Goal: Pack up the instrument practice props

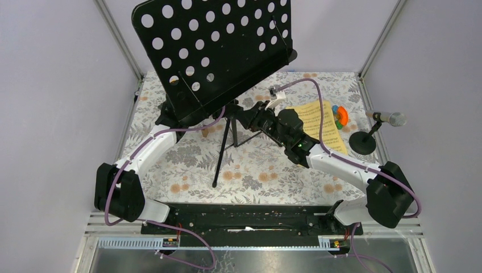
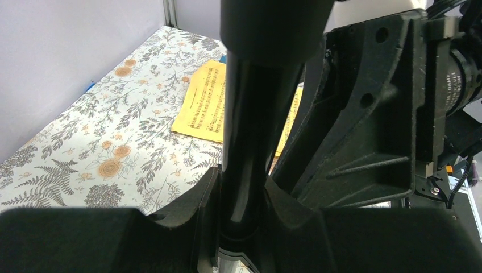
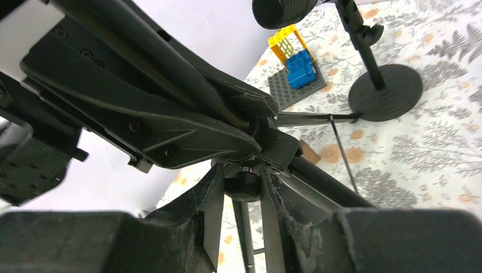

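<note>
Black perforated music rack [image 1: 216, 51] is up on its tripod legs [image 1: 223, 149] abt mid surface [image 1: 256, 176], desk part tilted. Yellow sheet-music pages [image 1: 307, 116] lie flat just to its right. Silver mic [image 1: 392, 119] sits angled on a black disc-based post [image 1: 362, 142] by the right edge. Black mic [image 3: 281, 11] is on another disc post [image 3: 386, 91], only seen in the right wrist view.

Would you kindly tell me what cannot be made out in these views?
Top view: the left gripper is hidden under the music rack.
Left wrist view: the rack's pole covers part of the sheet music.
Right wrist view: the top edge cuts off the black microphone.
Top view: the toy is too small to identify.
</note>
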